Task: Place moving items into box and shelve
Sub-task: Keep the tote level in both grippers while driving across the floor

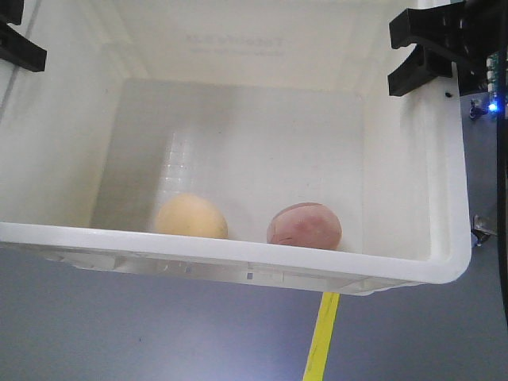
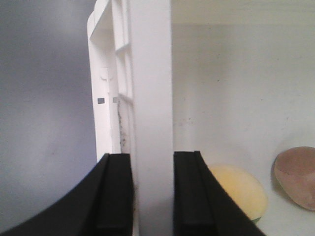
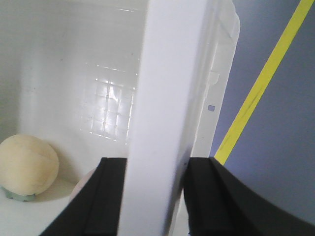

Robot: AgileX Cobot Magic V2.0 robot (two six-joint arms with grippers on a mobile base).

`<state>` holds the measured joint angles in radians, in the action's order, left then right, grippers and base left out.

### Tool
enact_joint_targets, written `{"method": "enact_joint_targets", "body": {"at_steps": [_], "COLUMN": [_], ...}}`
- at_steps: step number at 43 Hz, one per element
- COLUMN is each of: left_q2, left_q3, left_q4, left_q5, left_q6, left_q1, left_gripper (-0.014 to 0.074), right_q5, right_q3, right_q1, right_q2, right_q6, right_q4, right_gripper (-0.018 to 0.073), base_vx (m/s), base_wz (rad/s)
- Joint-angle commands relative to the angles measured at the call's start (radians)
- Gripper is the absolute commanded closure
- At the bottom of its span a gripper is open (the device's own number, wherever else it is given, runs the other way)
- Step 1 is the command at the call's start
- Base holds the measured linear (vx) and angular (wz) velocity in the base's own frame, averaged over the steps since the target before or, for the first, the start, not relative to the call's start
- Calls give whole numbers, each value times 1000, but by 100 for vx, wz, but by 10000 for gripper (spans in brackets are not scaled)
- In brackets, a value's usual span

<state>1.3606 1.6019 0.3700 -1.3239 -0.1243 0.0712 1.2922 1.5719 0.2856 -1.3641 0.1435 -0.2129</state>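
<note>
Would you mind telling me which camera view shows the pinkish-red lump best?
The exterior front-facing view: the pinkish-red lump shows nearly whole inside the box, only its base hidden by the near rim. The left wrist view crops it at the right frame edge; the right wrist view shows only a sliver.

Two lumps are lying side by side inside the box (image 1: 413, 270), on its bottom, close to the long wall at the lower edge of the front view. The left lump (image 1: 191, 217) and the right lump (image 1: 305, 225) are sitting apart. The left hand (image 2: 151, 157) is clamping the box's left wall and the right hand (image 3: 156, 162) its right wall, each with one finger inside and one outside. A floor line (image 1: 321, 337) is running under the box's right part.
</note>
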Motion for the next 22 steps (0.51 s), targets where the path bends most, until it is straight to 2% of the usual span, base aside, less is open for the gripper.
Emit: {"method": "enact_joint_targets", "body": {"at_steps": [1, 22], "left_q2": [-42, -42], "left_q3": [42, 42], "left_q4": [148, 148], "left_q5": [69, 69], "left_q6": [1, 1], "left_q1": [10, 10], "left_gripper": [597, 597], "right_q5": [-66, -67], "right_q3": [47, 47], "right_q1": [6, 6], "right_q2": [43, 43], "right_q6": [-27, -27], "right_q4": [-133, -133], "right_gripper": [559, 559], "base_vx": [41, 42], "base_wz": [-2, -6]}}
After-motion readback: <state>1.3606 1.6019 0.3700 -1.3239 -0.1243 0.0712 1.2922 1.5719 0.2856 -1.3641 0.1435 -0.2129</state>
